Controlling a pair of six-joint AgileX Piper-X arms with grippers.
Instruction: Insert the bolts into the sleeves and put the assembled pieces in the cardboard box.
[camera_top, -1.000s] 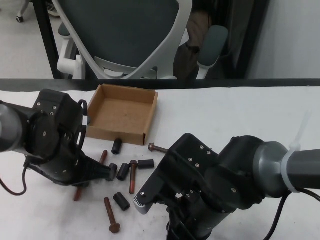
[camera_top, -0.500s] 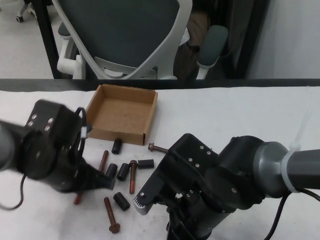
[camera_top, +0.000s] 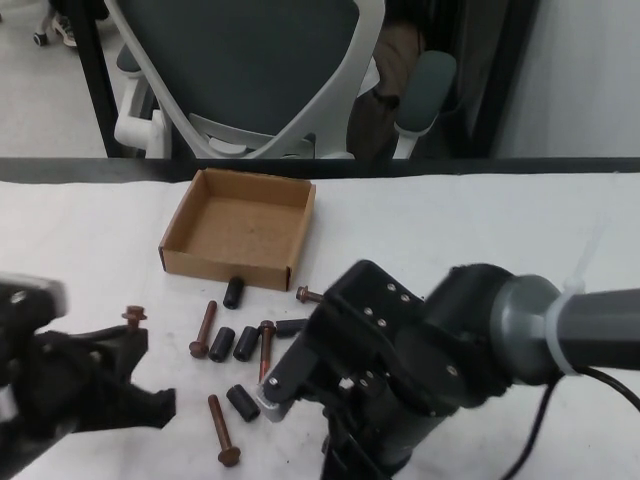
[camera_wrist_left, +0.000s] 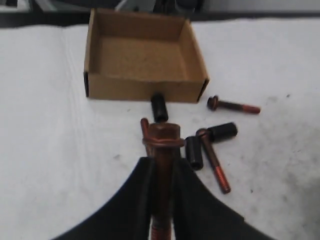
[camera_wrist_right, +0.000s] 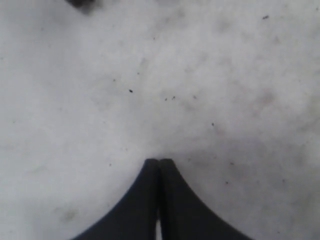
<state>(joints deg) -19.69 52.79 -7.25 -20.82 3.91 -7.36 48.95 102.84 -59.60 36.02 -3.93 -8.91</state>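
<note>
The bolt (camera_wrist_left: 161, 145) is in my left end effector (camera_wrist_left: 161, 167). The two fingers are closed tight on its shank, and the hexagonal head stands out past the fingertips and points toward the far side. This end effector is at the near left of the counter (camera_top: 480, 230). To its right, around the middle of the counter, lie four loose bolts (camera_top: 265, 350) and five black sleeves (camera_top: 246, 343), scattered and all separate, none of them joined. One sleeve (camera_wrist_left: 159, 107) lies just beside the near wall of the cardboard box (camera_wrist_left: 145, 87). The box sits open-topped on the far side of the scatter, left of centre. One of the loose bolts lies to the right of the box's near right corner. My right end effector (camera_wrist_right: 159, 167) is near right of the scatter, over bare white counter. Its fingers are pressed together with nothing between them. Beyond the counter's far edge stands an office chair (camera_top: 260, 60).
</note>
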